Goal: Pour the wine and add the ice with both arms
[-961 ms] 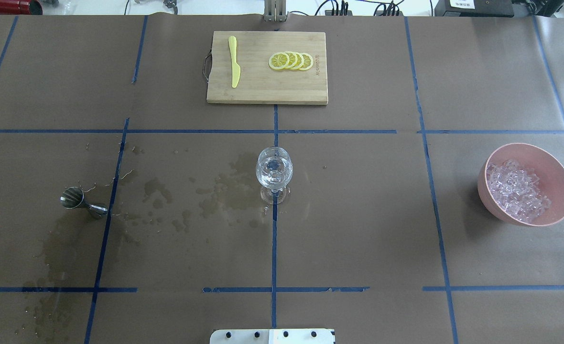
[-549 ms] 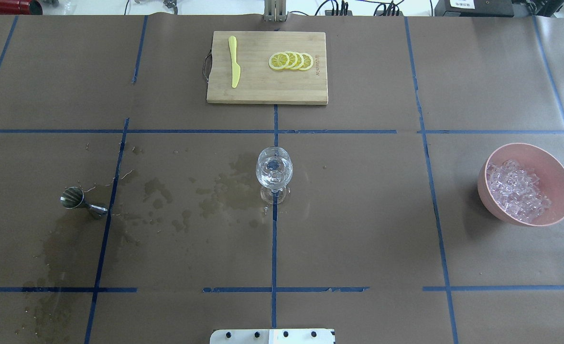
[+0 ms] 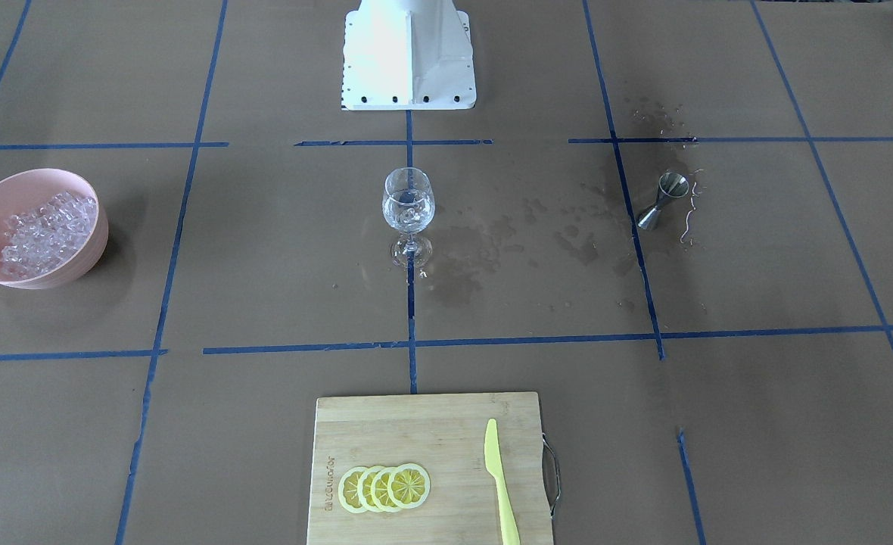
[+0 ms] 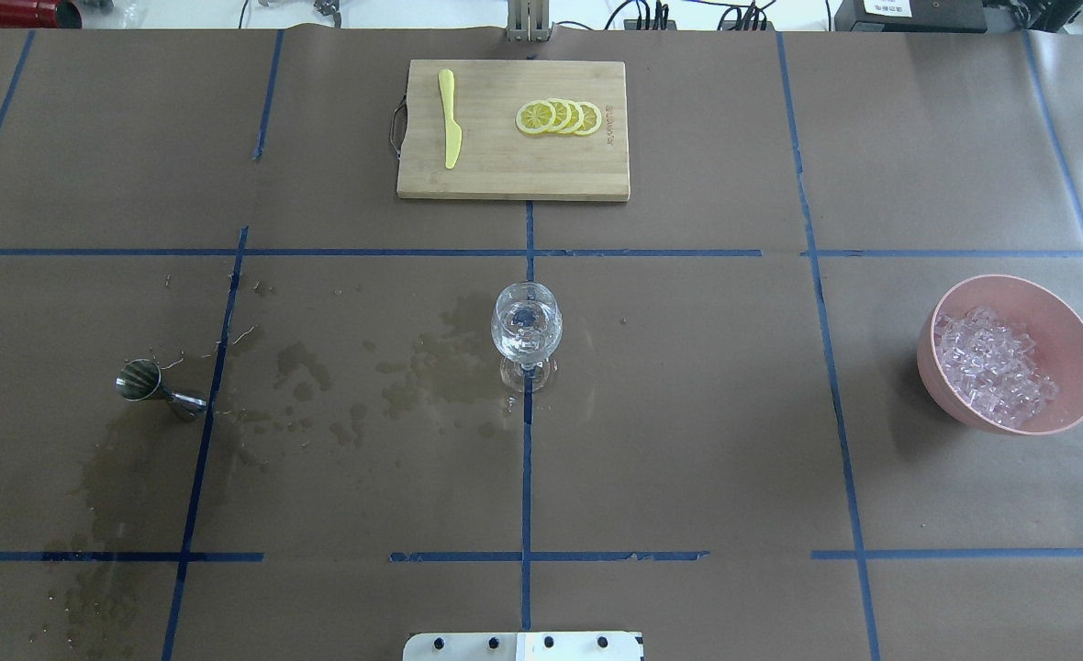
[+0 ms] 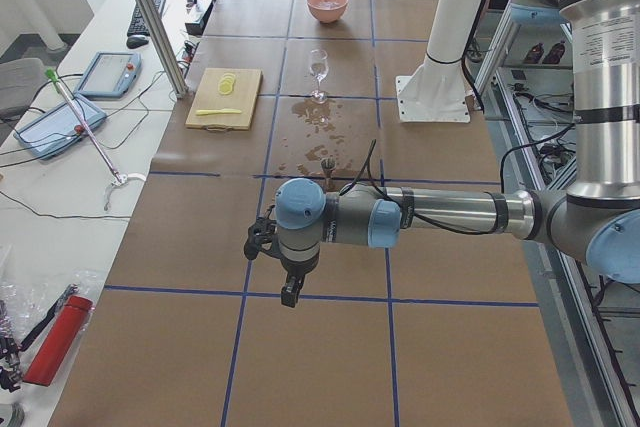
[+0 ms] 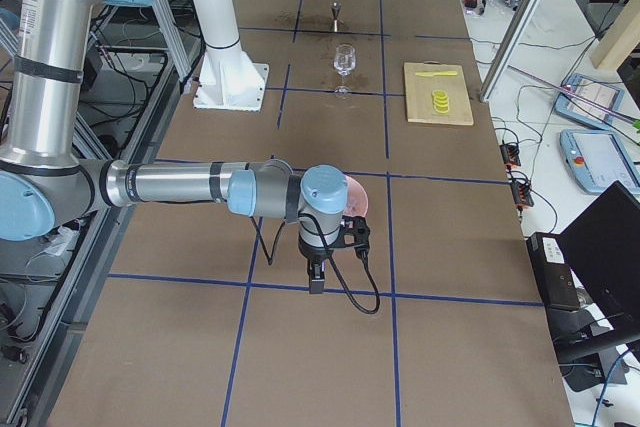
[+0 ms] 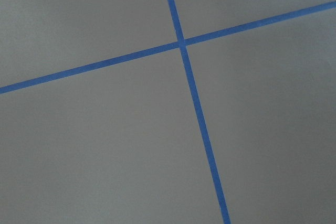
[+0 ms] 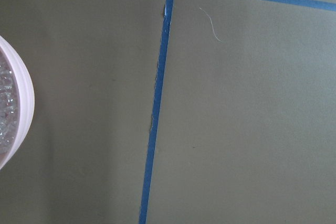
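Note:
A clear stemmed wine glass [image 4: 525,330] stands at the table's middle and also shows in the front view [image 3: 409,208]. It seems to hold a little clear liquid; I cannot tell for sure. The ice [image 4: 991,367] lies heaped in a pink bowl [image 4: 932,372] at the right. A steel jigger [image 4: 151,386] stands upright at the left. My left gripper [image 5: 290,292] hangs over bare paper beyond the jigger, far from the glass. My right gripper [image 6: 316,282] hangs just beside the bowl [image 6: 357,197]. I cannot tell whether either is open or shut.
A wooden cutting board [image 4: 505,174] at the far middle carries a yellow knife [image 4: 451,119] and lemon slices [image 4: 560,117]. Dark wet stains [image 4: 431,367] spread between jigger and glass. The white robot base [image 3: 409,53] stands at the near edge.

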`<state>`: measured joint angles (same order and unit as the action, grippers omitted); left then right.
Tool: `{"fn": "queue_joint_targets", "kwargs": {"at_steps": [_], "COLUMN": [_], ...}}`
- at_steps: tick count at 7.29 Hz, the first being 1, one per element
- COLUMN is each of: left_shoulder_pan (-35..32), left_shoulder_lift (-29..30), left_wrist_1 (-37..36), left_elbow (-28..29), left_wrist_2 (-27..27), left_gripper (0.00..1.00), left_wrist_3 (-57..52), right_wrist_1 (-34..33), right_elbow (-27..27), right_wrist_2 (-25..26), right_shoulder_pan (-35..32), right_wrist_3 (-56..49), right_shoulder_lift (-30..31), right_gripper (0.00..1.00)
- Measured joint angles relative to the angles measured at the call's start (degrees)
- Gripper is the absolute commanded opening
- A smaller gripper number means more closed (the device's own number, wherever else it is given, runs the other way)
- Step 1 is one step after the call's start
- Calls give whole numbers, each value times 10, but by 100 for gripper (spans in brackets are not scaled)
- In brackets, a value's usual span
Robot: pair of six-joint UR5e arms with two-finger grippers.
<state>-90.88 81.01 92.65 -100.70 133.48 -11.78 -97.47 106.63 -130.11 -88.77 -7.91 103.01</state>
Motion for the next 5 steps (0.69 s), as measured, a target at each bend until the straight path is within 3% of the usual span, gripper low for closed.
{"fn": "queue_joint_targets", "kwargs": {"at_steps": [5], "left_shoulder_pan": [1], "left_shoulder_lift": [0], "left_wrist_1": [0], "left_elbow": [1], "left_wrist_2": [0], "left_gripper": [100], "left_wrist_3": [0], "right_wrist_1": [0], "right_elbow": [-4], "right_wrist_2": [-1], "right_shoulder_pan": [0], "right_wrist_3": [0], "right_shoulder_lift": [0], "right_gripper": [100]}}
